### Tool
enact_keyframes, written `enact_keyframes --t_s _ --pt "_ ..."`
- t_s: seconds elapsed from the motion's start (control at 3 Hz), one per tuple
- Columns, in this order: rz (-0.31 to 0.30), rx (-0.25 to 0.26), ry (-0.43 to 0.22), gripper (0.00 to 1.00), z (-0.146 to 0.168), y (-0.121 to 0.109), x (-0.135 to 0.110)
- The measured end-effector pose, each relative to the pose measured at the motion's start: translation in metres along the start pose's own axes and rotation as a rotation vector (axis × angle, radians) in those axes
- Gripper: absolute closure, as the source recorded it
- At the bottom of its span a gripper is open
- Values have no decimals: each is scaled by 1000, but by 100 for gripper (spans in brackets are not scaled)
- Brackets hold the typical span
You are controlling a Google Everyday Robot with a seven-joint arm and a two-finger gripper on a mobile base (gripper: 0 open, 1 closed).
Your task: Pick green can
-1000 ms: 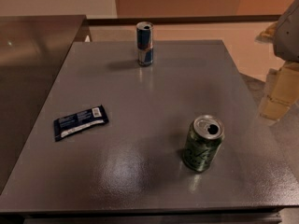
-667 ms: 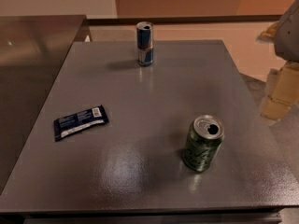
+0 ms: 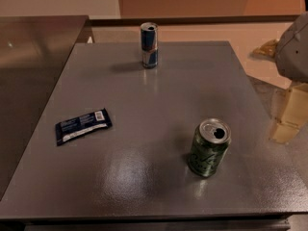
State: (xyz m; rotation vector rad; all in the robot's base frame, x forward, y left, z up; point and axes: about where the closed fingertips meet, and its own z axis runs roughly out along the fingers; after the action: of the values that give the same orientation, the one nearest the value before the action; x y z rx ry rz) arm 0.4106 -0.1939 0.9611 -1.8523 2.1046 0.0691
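The green can [image 3: 209,148] stands upright on the grey table [image 3: 144,95], front right, its silver top with the pull-tab opening facing up. My gripper [image 3: 288,113] is at the right edge of the view, past the table's right edge, to the right of the can and a little farther back. It is apart from the can and holds nothing that I can see. Part of the grey arm [image 3: 294,47] shows above it.
A taller blue-and-silver can [image 3: 149,44] stands at the back middle of the table. A dark blue snack bar wrapper [image 3: 83,125] lies flat on the left side. A steel counter [image 3: 29,66] adjoins the table on the left.
The arm and gripper have shifted slightly lower at the right edge of the view. The cans and the wrapper have not moved.
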Motion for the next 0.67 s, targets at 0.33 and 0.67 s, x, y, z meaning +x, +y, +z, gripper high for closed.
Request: enact_keyframes --t_s 0.33,0.67 --pt "-67 -66 -79 0 16 27 -10" --pt "-116 -135 -145 0 35 54 -22"
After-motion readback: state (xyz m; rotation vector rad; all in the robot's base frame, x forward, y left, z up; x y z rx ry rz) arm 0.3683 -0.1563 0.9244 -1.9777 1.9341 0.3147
